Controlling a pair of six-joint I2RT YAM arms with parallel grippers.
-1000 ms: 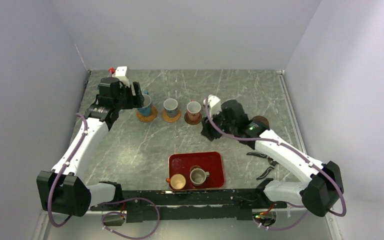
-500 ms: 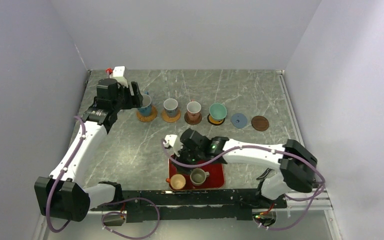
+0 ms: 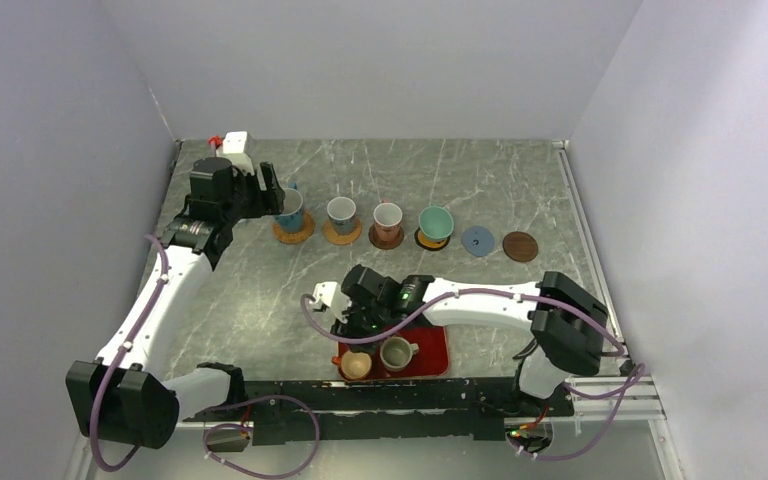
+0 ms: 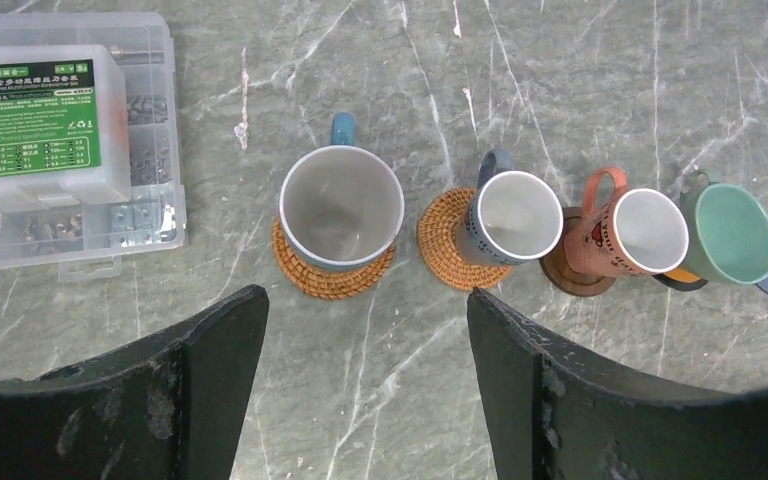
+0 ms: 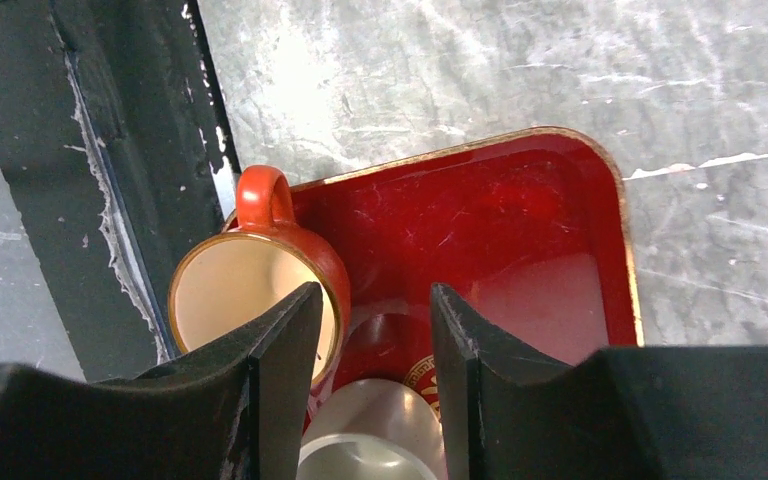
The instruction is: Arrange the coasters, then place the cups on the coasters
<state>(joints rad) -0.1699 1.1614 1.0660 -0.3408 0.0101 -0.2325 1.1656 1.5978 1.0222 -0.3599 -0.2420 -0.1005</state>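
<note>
Cups: four are sitting on the six far coasters, two in the near tray; left gripper wide, right gripper half-open, both empty

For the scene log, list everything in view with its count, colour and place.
white cups: three, blue, grey-blue and orange handles, each on a coaster, back row.
teal cup: one, on the black coaster, same row.
orange cup: one, in the tray.
grey-olive cup: one, in the tray beside it.
tan coasters: two, woven, under the two leftmost cups.
dark brown coasters: two, one under the third cup, one bare at the row's right end.
black coaster: one, orange ring.
blue-grey coaster: one, bare, right of the teal cup.
tray: one, red, near edge.
parts box: one, clear, green label, back left.
left gripper: open, at the leftmost cup.
right gripper: open, over the orange cup's rim.
</note>
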